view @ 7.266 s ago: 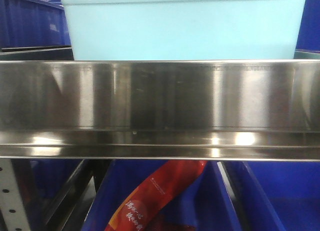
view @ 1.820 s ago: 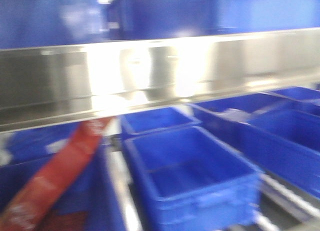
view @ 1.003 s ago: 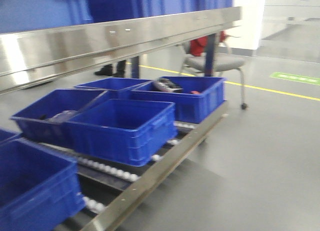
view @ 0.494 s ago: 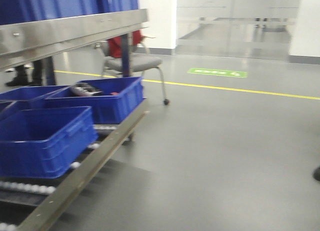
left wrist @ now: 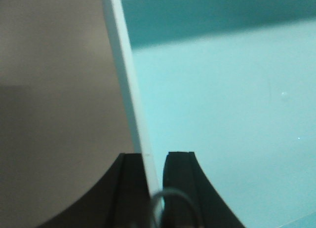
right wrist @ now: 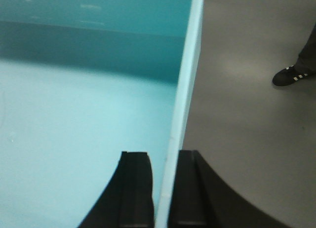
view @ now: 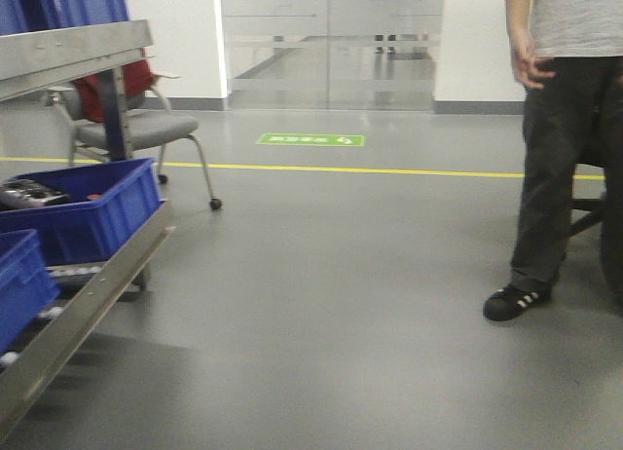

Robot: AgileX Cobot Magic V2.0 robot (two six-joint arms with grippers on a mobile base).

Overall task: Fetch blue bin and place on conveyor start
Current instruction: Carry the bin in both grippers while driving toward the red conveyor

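Front view, left edge: stainless-steel shelf rail [view: 68,51] at the top, with dark blue crates on the sloping roller rack [view: 83,299] beneath it. The nearer crate [view: 18,284] is cut by the frame; the farther crate [view: 92,211] holds a dark object too blurred to identify. Behind the rack stands a grey wheeled chair [view: 136,131] with a red item [view: 115,85] against its back. Centre: bare grey floor [view: 321,314], crossed by a yellow line [view: 370,169], with a green floor marking [view: 311,139] before glass doors [view: 331,41]. Right edge: a person [view: 555,148] in dark trousers, cut off above the waist, with a black striped shoe [view: 516,302]. Left wrist view: the left hand [left wrist: 154,161] is clenched on the side wall of the blue bin [left wrist: 222,114], one black finger outside, one inside, both touching the wall. The bin's pale aqua interior lies right of the wall, grey floor left. Right wrist view: the right hand [right wrist: 164,161] grasps the opposite wall of the blue bin [right wrist: 74,114] the same way, interior to the left, floor and the same shoe [right wrist: 291,75] to the right. The bin hangs between both hands above the floor.
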